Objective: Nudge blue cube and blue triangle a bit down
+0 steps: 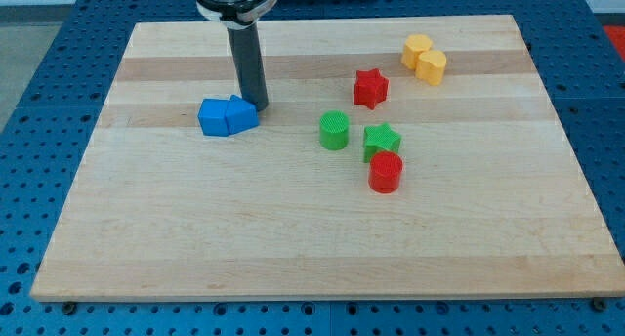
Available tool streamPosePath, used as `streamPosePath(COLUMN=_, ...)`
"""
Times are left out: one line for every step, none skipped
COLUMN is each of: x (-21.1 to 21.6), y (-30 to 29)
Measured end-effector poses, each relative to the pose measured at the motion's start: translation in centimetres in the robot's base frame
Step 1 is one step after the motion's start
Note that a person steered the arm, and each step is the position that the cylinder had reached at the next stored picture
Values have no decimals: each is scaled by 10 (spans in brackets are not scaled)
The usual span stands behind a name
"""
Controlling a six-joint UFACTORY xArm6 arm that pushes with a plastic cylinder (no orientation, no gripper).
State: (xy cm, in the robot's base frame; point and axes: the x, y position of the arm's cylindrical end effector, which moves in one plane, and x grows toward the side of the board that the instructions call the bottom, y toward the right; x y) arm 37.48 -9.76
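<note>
Jaws: none, only my tip (pixel 260 107), touching the blue triangle (pixel 243 113) beside the blue cube (pixel 215 117) on a pale wooden board (pixel 293 229) over blue pegboard (pixel 59 72).

Blocks on board: eight. Two blue: blue cube (pixel 214 116), blue triangle (pixel 242 112). Two red: red star (pixel 370 88), red cylinder (pixel 386 172). Two green: green cylinder (pixel 334 131), green star (pixel 382 140). Two yellow blocks (pixel 424 59).

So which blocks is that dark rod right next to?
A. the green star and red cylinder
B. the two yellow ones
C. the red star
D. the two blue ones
D: my tip sits at the upper right edge of the blue triangle, which touches the blue cube; the other blocks lie well off to the view's right.
</note>
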Motion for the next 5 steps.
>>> streamPosePath(x=7, y=-8)
streamPosePath(x=8, y=-9)
streamPosePath(x=-3, y=-9)
streamPosePath(x=-15, y=-17)
streamPosePath(x=-13, y=-53)
